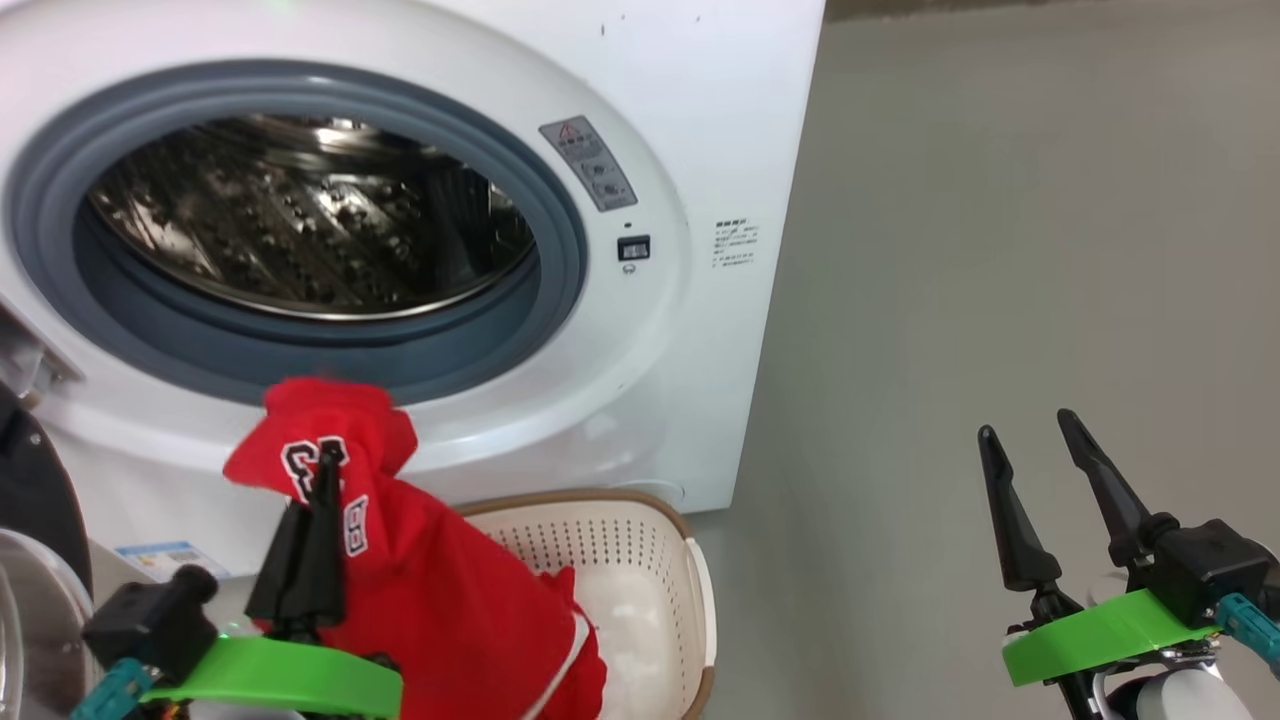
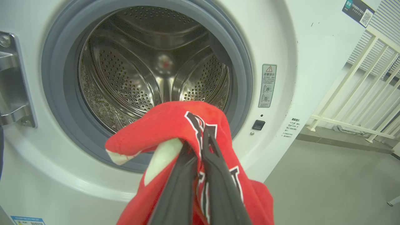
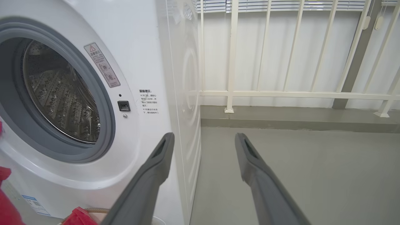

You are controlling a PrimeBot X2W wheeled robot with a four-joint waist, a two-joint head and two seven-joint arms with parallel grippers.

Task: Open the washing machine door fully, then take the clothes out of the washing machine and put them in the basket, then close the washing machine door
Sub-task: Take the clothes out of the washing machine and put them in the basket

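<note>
The white washing machine (image 1: 700, 120) stands with its steel drum (image 1: 300, 215) showing through the round opening. Its door (image 1: 35, 500) hangs swung out at the far left, only the black rim and a bit of glass in view. My left gripper (image 1: 325, 470) is shut on a red garment with white-edged black numbers, the clothes (image 1: 440, 600), held just below the opening; the cloth drapes down into the cream basket (image 1: 640, 560) on the floor. In the left wrist view the shut gripper (image 2: 200, 137) pinches the clothes (image 2: 168, 125) before the drum. My right gripper (image 1: 1030, 430) stands open to the right, with nothing between its fingers (image 3: 162, 150).
Bare grey floor (image 1: 1000, 250) lies to the right of the machine. A white railing (image 3: 231, 62) with a low kerb runs behind it. The door's metal hinge (image 2: 12, 84) sits on the machine's left front.
</note>
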